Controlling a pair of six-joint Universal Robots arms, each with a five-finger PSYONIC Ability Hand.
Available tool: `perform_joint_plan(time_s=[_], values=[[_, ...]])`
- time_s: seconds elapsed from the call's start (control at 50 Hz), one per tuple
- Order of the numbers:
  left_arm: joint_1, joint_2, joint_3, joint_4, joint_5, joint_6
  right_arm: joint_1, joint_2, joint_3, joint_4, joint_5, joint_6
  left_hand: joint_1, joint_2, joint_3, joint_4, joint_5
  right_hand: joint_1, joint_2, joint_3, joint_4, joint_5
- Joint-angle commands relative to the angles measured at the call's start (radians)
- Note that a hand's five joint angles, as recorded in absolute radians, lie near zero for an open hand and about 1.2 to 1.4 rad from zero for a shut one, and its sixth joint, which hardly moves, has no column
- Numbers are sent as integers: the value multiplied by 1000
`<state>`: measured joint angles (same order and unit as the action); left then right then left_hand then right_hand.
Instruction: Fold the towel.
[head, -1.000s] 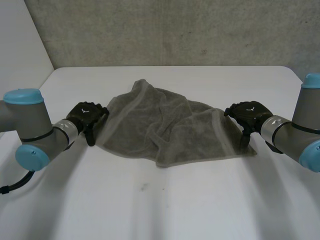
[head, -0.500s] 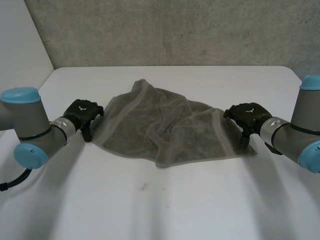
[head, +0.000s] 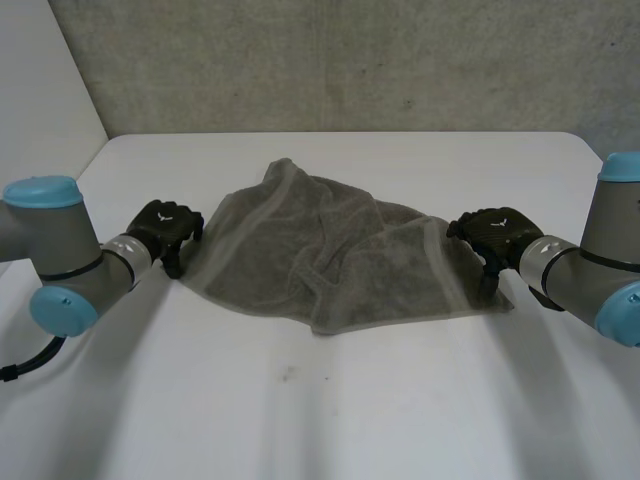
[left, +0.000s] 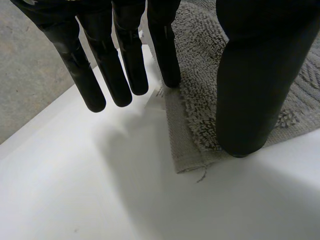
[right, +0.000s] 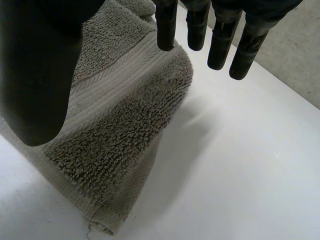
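Left hand (head: 165, 228) edged outward, right hand (head: 495, 232) unmoved, 2 hands open-fingered at corners of 1 towel (head: 320, 250)

1. The head view looks down from behind over the whole table (head: 320, 420) and towel (head: 330, 250).
2. The wrist views look closely along the left hand (left: 255, 75) and right hand (right: 35, 70), each at a towel corner the head view shares.
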<state>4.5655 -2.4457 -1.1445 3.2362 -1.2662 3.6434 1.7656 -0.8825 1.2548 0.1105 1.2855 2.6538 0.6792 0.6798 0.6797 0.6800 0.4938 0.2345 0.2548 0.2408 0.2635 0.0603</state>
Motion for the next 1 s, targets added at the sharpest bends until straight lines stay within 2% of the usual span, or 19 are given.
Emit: perform_joint_plan(time_s=[0.02,0.12,0.16,0.2,0.24,0.46,0.6,0.74,0.9,1.0], values=[[0,-9,5,-1,4,0,0,5,0,0,0,-2,133,133,133,132,144,-60,-80,-66,-89,-60],[0,-13,5,-1,4,-2,3,5,0,0,0,-2,160,159,159,159,170,-60,-80,-66,-89,-60],[0,-16,6,-1,4,-2,3,7,0,0,0,-2,323,323,323,322,334,-60,-80,-66,-89,-60],[0,-16,6,-1,4,-2,3,7,0,0,0,-2,324,323,324,323,335,-60,-80,-66,-89,-60],[0,-15,6,-3,2,-2,3,7,0,0,0,-2,432,432,432,431,443,-60,-80,-66,-89,-60],[0,-6,3,-6,1,-9,3,8,-2,0,0,-2,509,508,509,508,520,-60,-80,-66,-89,-60],[-2,-4,-1,-6,1,-9,3,8,0,0,0,-3,717,716,716,716,727,-60,-80,-66,-89,-60],[-2,16,-3,-13,-7,-11,3,-1,-8,5,3,-2,717,716,717,716,728,-60,-80,-66,-89,-60],[-5,189,-15,-125,-29,-23,-5,-73,-12,17,6,8,717,716,717,716,728,-60,-80,-66,-89,-60],[-5,307,-41,-217,-85,-77,-9,-116,6,50,6,3,717,716,717,716,728,-60,-80,-66,-89,-60]])
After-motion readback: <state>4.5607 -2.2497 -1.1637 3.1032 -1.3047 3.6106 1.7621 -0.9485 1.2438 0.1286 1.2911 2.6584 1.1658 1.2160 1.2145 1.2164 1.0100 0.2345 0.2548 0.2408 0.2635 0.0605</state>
